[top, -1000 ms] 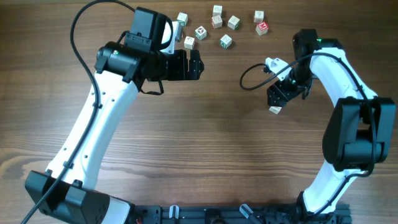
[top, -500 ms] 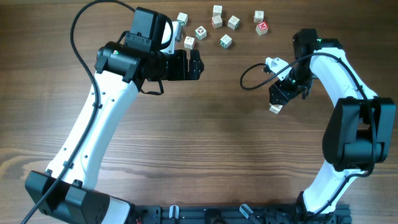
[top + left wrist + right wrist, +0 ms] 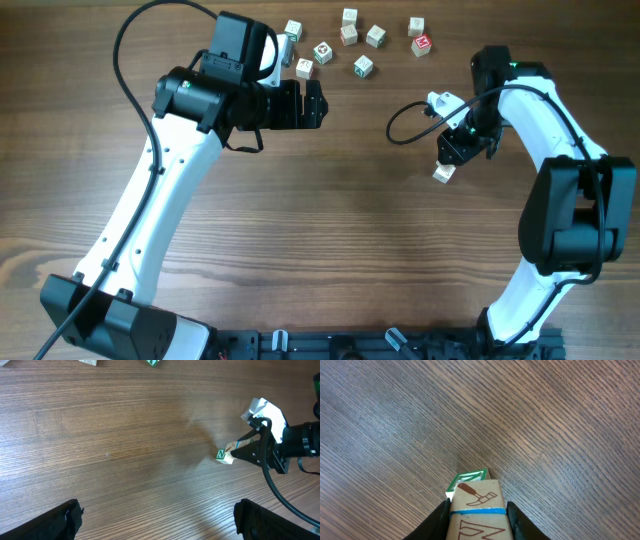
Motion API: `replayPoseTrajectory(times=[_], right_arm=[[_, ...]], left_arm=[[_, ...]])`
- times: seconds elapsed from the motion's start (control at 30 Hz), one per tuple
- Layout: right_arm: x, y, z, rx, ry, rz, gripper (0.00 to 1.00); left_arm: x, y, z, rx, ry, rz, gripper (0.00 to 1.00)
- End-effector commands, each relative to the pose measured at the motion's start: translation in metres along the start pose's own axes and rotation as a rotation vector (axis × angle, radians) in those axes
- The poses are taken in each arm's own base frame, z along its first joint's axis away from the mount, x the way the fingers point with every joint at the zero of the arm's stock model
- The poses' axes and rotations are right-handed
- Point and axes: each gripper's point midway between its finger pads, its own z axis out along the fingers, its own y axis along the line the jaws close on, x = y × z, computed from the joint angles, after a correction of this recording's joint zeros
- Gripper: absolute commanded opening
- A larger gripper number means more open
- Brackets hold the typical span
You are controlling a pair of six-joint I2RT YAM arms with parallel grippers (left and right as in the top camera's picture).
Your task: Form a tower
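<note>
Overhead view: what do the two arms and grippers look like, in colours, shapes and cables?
The left arm and right arm both have smooth white links, bulky black joints and black bases. The left gripper and right gripper are black, two-fingered. A thin black cable loops off the left arm; a second black cable loops by the right wrist, beside a small white module.

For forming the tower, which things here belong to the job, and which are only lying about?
Job: the tower, gripped by the right gripper.
Lying about: loose cubes at the far side of the table; left gripper, open, holding nothing.
</note>
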Motion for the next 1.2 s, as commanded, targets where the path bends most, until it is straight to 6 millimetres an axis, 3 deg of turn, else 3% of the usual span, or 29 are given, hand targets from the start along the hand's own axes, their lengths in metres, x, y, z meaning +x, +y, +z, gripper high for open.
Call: replayPoseTrajectory(times=[0.0, 0.5, 0.83, 0.93, 1.07, 1.17], right_arm=[[0.001, 0.0, 0.004, -0.001, 0.013, -0.001, 0.3], [-0.003, -0.002, 0.0, 0.008, 0.001, -0.002, 0.05], [-0.019, 0.005, -0.08, 0.143, -0.185, -0.018, 0.04], [-0.018, 0.013, -0.089, 0.148, -0.194, -0.028, 0.04], [-0.013, 0.043, -0.102, 0.132, -0.178, -0.074, 0.04], [-0.012, 0.049, -0.105, 0.126, -0.184, -0.016, 0.04]], left_arm=[[0.002, -0.002, 0.002, 0.011, 0.01, -0.004, 1.0], [0.002, -0.002, 0.002, 0.011, 0.01, -0.004, 1.0], [0.002, -0.002, 0.002, 0.011, 0.01, -0.004, 1.0], [0.002, -0.002, 0.002, 0.011, 0.01, -0.004, 1.0], [0.002, -0.002, 0.002, 0.011, 0.01, -0.004, 1.0], [0.002, -0.002, 0.002, 0.011, 0.01, -0.004, 1.0]])
